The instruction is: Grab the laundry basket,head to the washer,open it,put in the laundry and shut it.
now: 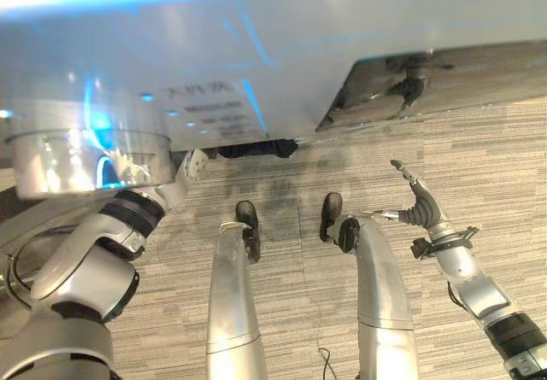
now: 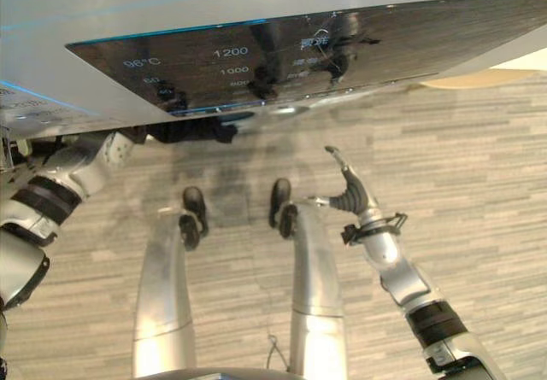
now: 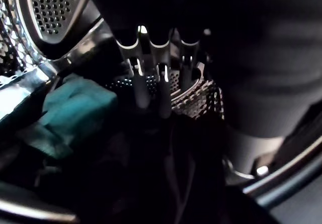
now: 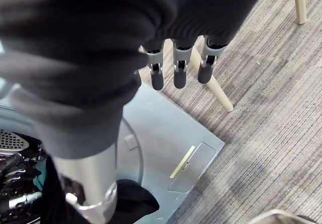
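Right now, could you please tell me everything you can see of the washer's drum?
The drum is shiny perforated metal, its wall dotted with rows of small holes, and it lies open to the left hand, which reaches inside with fingers straight. Laundry already lies in it: a teal cloth towards one side and a dark garment under the fingers. Whether the fingers touch the dark garment cannot be told. A slice of the drum also shows in the right wrist view.
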You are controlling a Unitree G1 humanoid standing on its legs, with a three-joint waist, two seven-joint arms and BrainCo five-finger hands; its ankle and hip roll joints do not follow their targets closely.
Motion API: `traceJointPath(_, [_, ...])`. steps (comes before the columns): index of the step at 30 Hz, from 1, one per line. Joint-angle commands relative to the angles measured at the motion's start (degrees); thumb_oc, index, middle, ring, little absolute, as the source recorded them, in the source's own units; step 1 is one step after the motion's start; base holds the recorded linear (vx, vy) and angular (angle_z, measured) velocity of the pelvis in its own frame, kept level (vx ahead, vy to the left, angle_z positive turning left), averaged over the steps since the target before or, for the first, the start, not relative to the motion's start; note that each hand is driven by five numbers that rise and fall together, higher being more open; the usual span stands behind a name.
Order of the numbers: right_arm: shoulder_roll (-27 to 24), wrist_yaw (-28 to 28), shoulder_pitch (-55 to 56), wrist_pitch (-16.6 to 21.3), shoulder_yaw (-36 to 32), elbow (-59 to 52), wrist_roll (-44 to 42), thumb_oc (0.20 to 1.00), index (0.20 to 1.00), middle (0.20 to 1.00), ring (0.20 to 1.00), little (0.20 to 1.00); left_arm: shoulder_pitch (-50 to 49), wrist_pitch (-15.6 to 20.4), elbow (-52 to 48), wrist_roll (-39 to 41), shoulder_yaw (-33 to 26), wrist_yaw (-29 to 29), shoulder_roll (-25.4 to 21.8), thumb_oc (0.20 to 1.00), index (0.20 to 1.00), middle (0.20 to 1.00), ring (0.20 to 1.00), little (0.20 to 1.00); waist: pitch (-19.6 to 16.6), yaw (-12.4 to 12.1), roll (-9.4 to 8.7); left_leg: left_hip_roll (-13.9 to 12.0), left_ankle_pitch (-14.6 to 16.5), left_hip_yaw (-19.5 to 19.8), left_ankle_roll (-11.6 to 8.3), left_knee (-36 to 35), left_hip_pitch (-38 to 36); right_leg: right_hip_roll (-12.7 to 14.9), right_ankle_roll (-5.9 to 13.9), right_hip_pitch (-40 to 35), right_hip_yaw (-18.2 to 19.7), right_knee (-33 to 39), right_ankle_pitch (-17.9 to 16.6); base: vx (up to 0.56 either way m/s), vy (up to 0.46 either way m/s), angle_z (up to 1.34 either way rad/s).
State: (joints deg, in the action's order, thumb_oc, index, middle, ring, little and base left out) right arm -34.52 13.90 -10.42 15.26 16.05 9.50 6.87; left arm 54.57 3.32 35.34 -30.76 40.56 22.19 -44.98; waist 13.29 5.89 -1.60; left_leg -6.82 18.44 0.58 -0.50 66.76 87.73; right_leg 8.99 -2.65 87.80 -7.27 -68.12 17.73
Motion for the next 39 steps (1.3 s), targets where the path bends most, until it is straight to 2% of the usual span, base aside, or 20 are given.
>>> traceJointPath(1, [-1.29,1.08,1.3,2.15,-1.62,-4.82,0.99,1.0,1.0,1.0,1.0,1.0,-1.26,-2.88,4.11,-4.94,-3.39,-0.27,0.72,1.0,1.0,1.0,1.0,1.0,-0.84,0.02,1.45,1.71,3.49,0.99,5.37,1.17,-1.02,-2.53,3.24,-6.31,0.7,7.44,-1.4,0.0,0.0,0.0])
traceJointPath(6, [-1.45,0.76,1.51,2.46,-1.54,-5.14,0.51,1.0,1.0,1.0,1.0,1.0,-3.38,-6.32,9.74,-10.38,-3.68,-0.44,4.1,1.0,1.0,1.0,1.0,1.0,-0.06,0.24,0.96,1.79,3.3,0.91,5.37,0.72,-1.09,-2.49,3.32,-6.21,0.97,7.72,-1.7,0.0,0.003,0.01])
traceJointPath(9, [-2.38,0.53,1.09,2.96,-1.38,-5.88,-0.26,1.0,1.0,1.0,1.0,1.0,-1.79,-8.26,13.52,-15.37,-0.99,-1.82,5.1,1.0,1.0,1.0,1.0,1.0,0.7,0.57,0.68,1.81,3.33,0.86,5.43,0.88,-0.54,-2.55,3.37,-5.81,1.3,7.66,-1.87,0.0,0.0,0.0])
traceJointPath(14, [-4.43,-0.25,0.42,4.38,-1.3,-9.05,-2.47,1.0,1.0,1.0,1.0,1.0,2.34,-8.75,17.46,-20.17,4.48,-3.07,6.72,1.0,1.0,1.0,1.0,1.0,2.21,1.32,0.27,1.76,3.17,1.05,5.44,2.36,1.58,-2.78,3.28,-3.62,1.89,6.51,-2.25,0.0,0.002,-0.01])
traceJointPath(15, [-4.95,-0.35,0.25,4.65,-1.24,-9.78,-2.83,1.0,1.0,1.0,1.0,1.0,3.66,-8.64,18.52,-20.58,5.73,-3.21,7.38,0.335,0.335,0.335,0.335,0.335,2.48,1.57,0.2,1.78,3.19,1.11,5.45,2.89,2.14,-2.86,3.29,-3.06,2.04,6.07,-2.43,-0.01,0.008,-0.04])
traceJointPath(16, [-5.48,-0.4,0.02,4.89,-1.29,-10.55,-3.3,1.0,1.0,1.0,1.0,1.0,4.84,-8.44,19.6,-20.64,6.8,-3.5,7.88,0.2,0.2,0.2,0.2,0.2,2.95,1.78,-0.02,1.71,3.25,1.09,5.44,3.1,2.17,-2.9,3.24,-2.94,2.31,5.72,-2.53,0.0,-0.003,-0.05])
traceJointPath(21, [-6.37,-0.95,0.61,5.44,-2.08,-13.43,-5.49,1.0,1.0,1.0,1.0,1.0,9.86,-7.71,19.69,-15.87,7.22,-2.47,9.32,0.2,0.2,0.2,0.2,0.2,4.72,2.41,-0.89,1.56,3.29,1.01,5.4,4.04,2.22,-3.01,3.11,-2.38,2.89,4.59,-2.93,-0.01,-0.015,-0.05])
traceJointPath(24, [-5.89,-0.2,1.07,5.23,-2.03,-13.74,-5.94,1.0,1.0,1.0,1.0,1.0,13.74,-6.31,14.83,-8.16,5.37,0.6,10.97,0.2,0.2,0.2,0.2,0.2,5.88,2.5,-1.26,1.72,3.12,1.02,5.44,4.38,2.23,-3.04,3.2,-2.14,2.85,4.26,-3.46,-0.02,-0.029,-0.05])
traceJointPath(25, [-5.41,0.24,0.49,4.87,-1.33,-13.48,-5.76,1.0,1.0,1.0,1.0,1.0,14.96,-5.41,12.44,-3.45,3.81,2.05,11.8,0.2,0.2,0.2,0.2,0.2,6.38,2.4,-1.39,1.87,3.05,0.99,5.44,4.69,2.23,-3.2,3.17,-2.08,2.76,4.08,-3.59,0.0,0.0,0.0])
traceJointPath(26, [-5.41,0.25,0.45,4.87,-1.3,-13.46,-5.75,1.0,1.0,1.0,1.0,1.0,14.96,-5.4,12.44,-3.43,3.8,2.05,11.77,0.2,0.2,0.2,0.2,0.2,6.4,2.42,-1.38,1.87,3.05,1.0,5.43,4.7,2.23,-3.2,3.17,-2.08,2.75,4.07,-3.59,0.0,0.0,0.0])
traceJointPath(27, [-5.3,0.4,0.27,4.61,-1.16,-13.41,-5.55,1.0,1.0,1.0,1.0,1.0,15.55,-4.68,11.51,-0.09,2.36,2.6,12.41,0.2,0.2,0.2,0.2,0.2,6.4,2.36,-1.48,1.93,2.99,0.91,5.43,4.78,2.23,-3.26,3.11,-1.99,2.71,4.1,-3.79,0.0,0.0,0.0])
traceJointPath(29, [-5.39,0.44,0.16,4.58,-1.1,-13.39,-5.53,1.0,1.0,1.0,1.0,1.0,15.58,-4.65,11.46,0.14,2.3,2.58,12.32,0.2,0.2,0.2,0.2,0.2,6.46,2.4,-1.41,1.9,2.99,0.9,5.44,4.79,2.23,-3.29,3.12,-1.99,2.72,4.11,-3.82,0.0,0.0,0.0])
traceJointPath(30, [-5.27,0.52,0.01,4.24,-0.95,-13.28,-5.47,1.0,1.0,1.0,1.0,1.0,16.13,-3.91,10.78,2.82,1.45,3.06,12.69,0.2,0.2,0.2,0.2,0.2,6.49,2.37,-1.39,1.94,2.93,0.89,5.4,4.84,2.23,-3.3,3.12,-1.85,2.67,4.07,-3.89,0.0,0.0,0.0])
traceJointPath(34, [-5.27,0.52,-0.01,4.23,-0.94,-13.28,-5.47,1.0,1.0,1.0,1.0,1.0,16.15,-3.9,10.79,2.84,1.45,3.06,12.67,0.2,0.2,0.2,0.2,0.2,6.5,2.38,-1.38,1.94,2.93,0.89,5.4,4.84,2.23,-3.3,3.12,-1.85,2.67,4.07,-3.89,0.0,-0.003,-0.02])
traceJointPath(35, [-4.97,0.57,-0.13,3.55,-0.82,-13.12,-4.94,1.0,1.0,1.0,1.0,1.0,16.81,-1.33,8.34,11.51,-1.54,3.83,13.5,0.2,0.2,0.2,0.2,0.2,6.37,2.21,-1.37,2.1,2.79,0.81,5.35,4.94,2.23,-3.26,3.07,-1.66,2.58,4.09,-4.1,-0.04,-0.021,-0.02])
traceJointPath(36, [-5.11,0.64,-0.37,2.51,-0.46,-12.57,-4.72,1.0,1.0,1.0,1.0,1.0,17.75,2.64,4.06,24.93,-4.86,3.3,13.78,0.2,0.2,0.2,0.2,0.2,6.1,2.31,-0.81,2.31,2.45,0.54,5.24,4.29,2.23,-3.05,2.99,-1.62,2.31,4.53,-4.32,-0.04,-0.021,-0.02])
traceJointPath(39, [-5.12,0.64,-0.45,2.51,-0.4,-12.56,-4.72,1.0,1.0,1.0,1.0,1.0,17.74,2.63,4.04,24.96,-4.9,3.27,13.71,0.2,0.2,0.2,0.2,0.2,6.11,2.41,-0.78,2.36,2.36,0.56,5.24,4.21,2.23,-3.0,2.99,-1.64,2.28,4.59,-4.36,-0.01,-0.003,-0.05])
